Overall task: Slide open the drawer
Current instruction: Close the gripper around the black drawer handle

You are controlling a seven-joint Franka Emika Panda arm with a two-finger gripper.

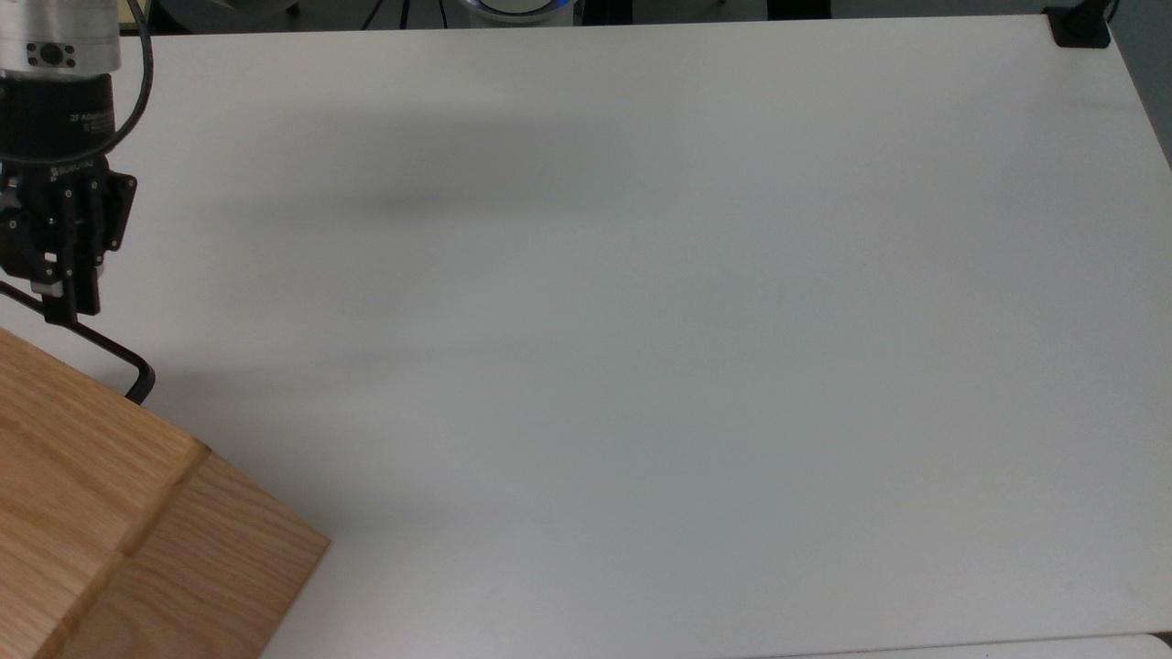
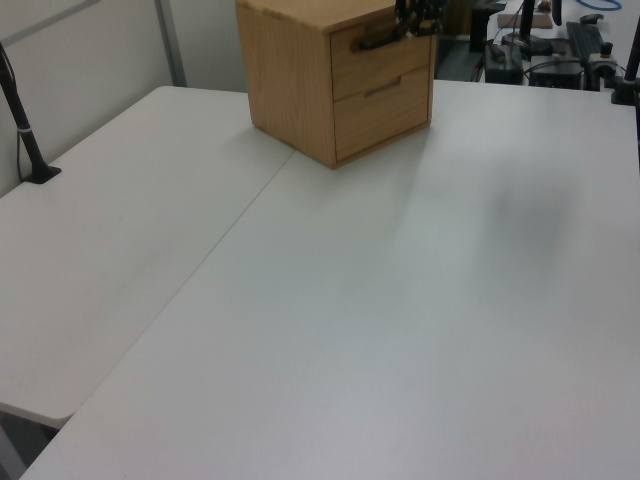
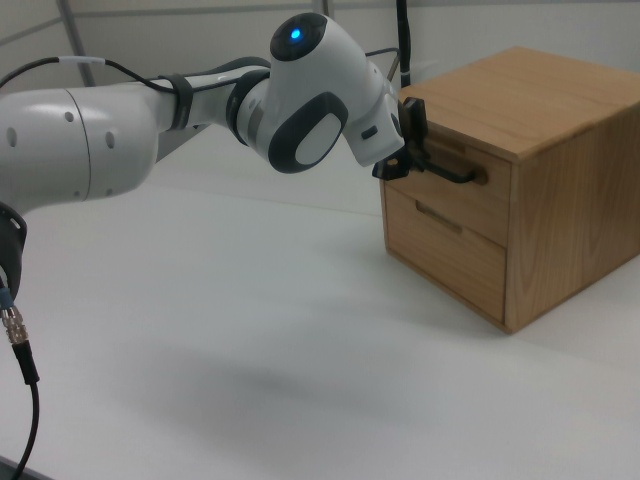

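Note:
The drawer [image 3: 478,208] is the upper of two in an oak cabinet [image 3: 520,95], and its front sits flush with the cabinet. Its thin black bar handle [image 3: 452,174] juts out in front. My gripper [image 3: 410,155] is shut on the handle's end on the right view's left. In the top view the gripper [image 1: 71,307] points down at the handle [image 1: 114,355] from above, fingers pressed together on the bar. In the left view the drawer [image 2: 395,60] and gripper [image 2: 412,22] are at the far top edge.
A second drawer [image 3: 448,255] lies below the first. The cabinet [image 1: 82,476] stands at the top view's lower left corner of a white table [image 1: 641,366]. A black post [image 2: 22,120] stands clamped at the left view's left edge.

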